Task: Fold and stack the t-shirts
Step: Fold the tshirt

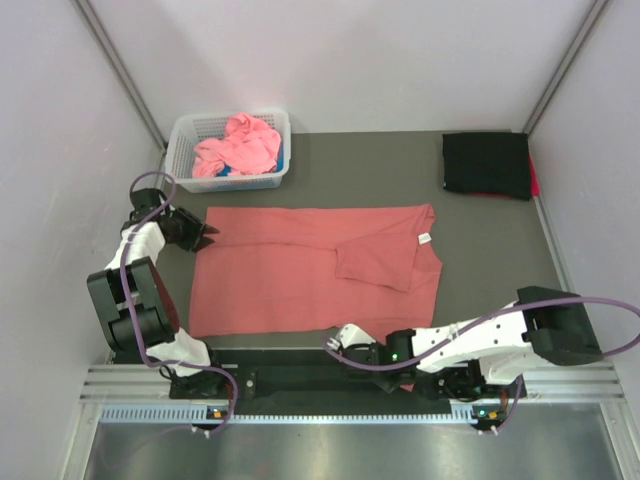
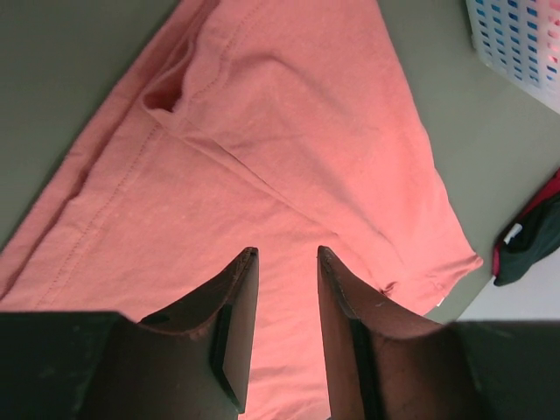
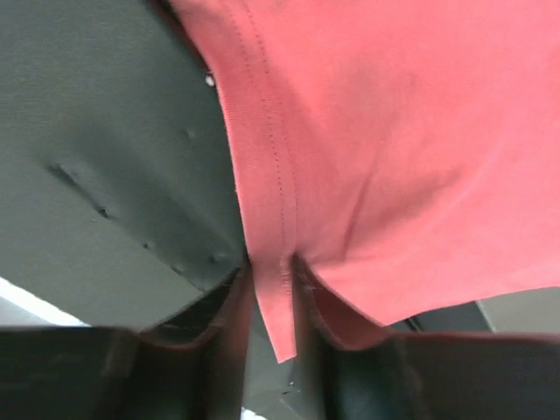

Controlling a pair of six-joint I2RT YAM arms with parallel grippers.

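Along the near edge of the surface [image 1: 480,240], we see the right arm [image 1: 480,335] lying low and stretched leftward from its base. It reaches the near hem of the red shirt [image 1: 280,280], which lies spread flat in the middle. The right hand [image 3: 269,264] points at that hem. Its fingers [image 3: 219,341] are drawn narrow, a strip of the stitched hem passes down between them, and we read this as a pinch on the cloth.

At the left, the left arm [image 1: 140,245] rises from its base and bends over toward the far left corner of the red shirt. The left hand [image 2: 287,251] is over that edge with its fingers [image 2: 232,332] parted. Nothing is caught between them, and the cloth shows through the gap. We cannot tell whether the tips touch the fabric.

One sleeve of the red shirt is folded in over its right half. A pink shirt [image 1: 240,145] lies crumpled in the basket [image 1: 175,150] at the far left. A black shirt [image 1: 485,163] lies folded at the far right corner, well apart from both hands.
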